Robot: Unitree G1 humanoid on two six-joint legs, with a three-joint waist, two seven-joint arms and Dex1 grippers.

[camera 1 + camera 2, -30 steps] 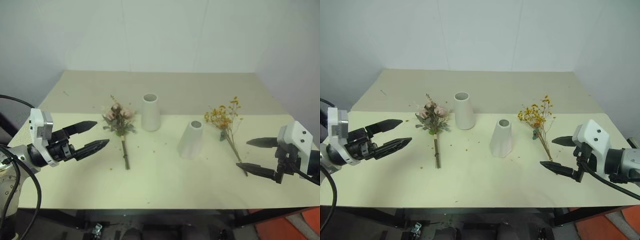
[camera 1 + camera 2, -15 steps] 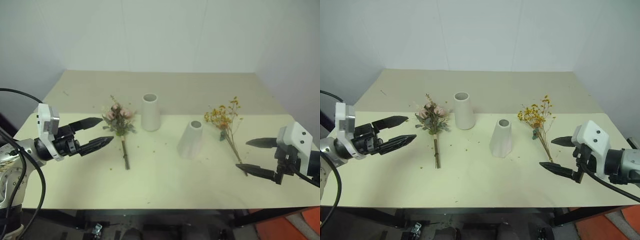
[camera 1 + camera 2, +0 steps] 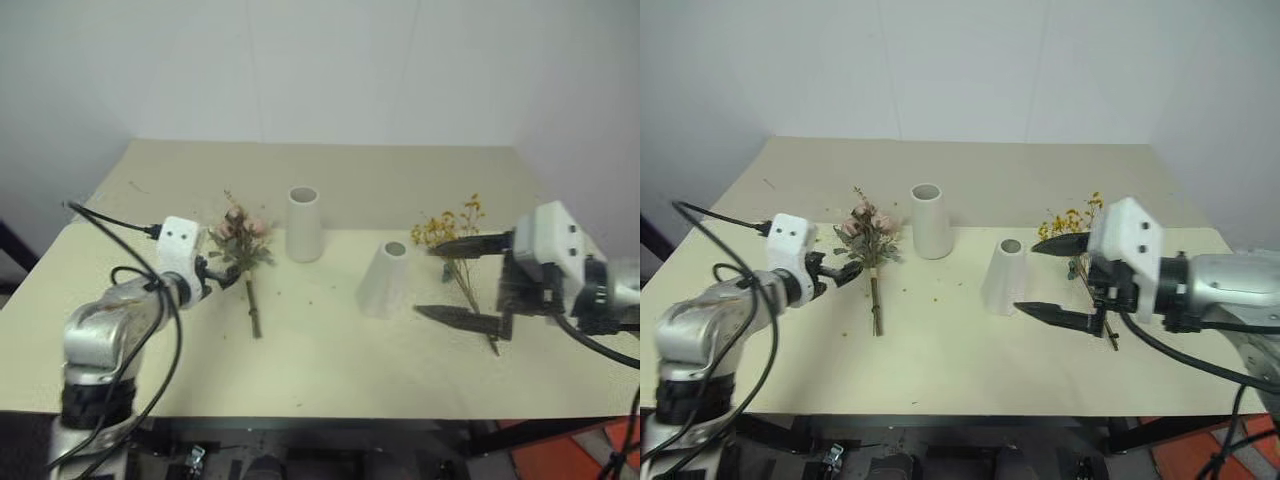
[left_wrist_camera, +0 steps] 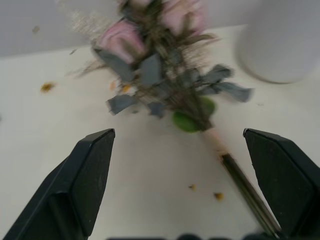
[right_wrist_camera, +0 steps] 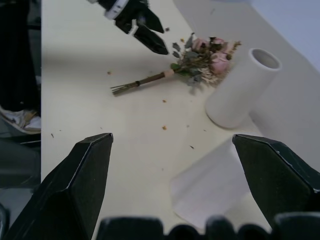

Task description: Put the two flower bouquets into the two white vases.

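Observation:
The rose bouquet [image 3: 240, 243] lies on the table, blooms toward the wall, stem [image 3: 253, 318] toward me. My left gripper [image 3: 218, 274] is open just left of its wrapped neck; in the left wrist view the leaves [image 4: 155, 75] lie ahead of the wide-apart fingers [image 4: 90, 170]. One white vase [image 3: 302, 225] stands right of the roses, the other vase [image 3: 383, 280] nearer and further right. The yellow bouquet [image 3: 447, 230] lies right of that one. My right gripper [image 3: 425, 280] is open, level, beside the nearer vase and above the yellow stems.
The pale table [image 3: 330, 370] carries small petal crumbs around the bouquets. A wall stands behind its far edge. A black cable [image 3: 110, 220] loops off my left arm. Something orange-red [image 3: 610, 445] sits on the floor at the front right.
My left gripper has gone forward and dipped toward the rose bouquet's neck. My right gripper has swung left, from the table's right edge to beside the nearer vase. Both stayed open.

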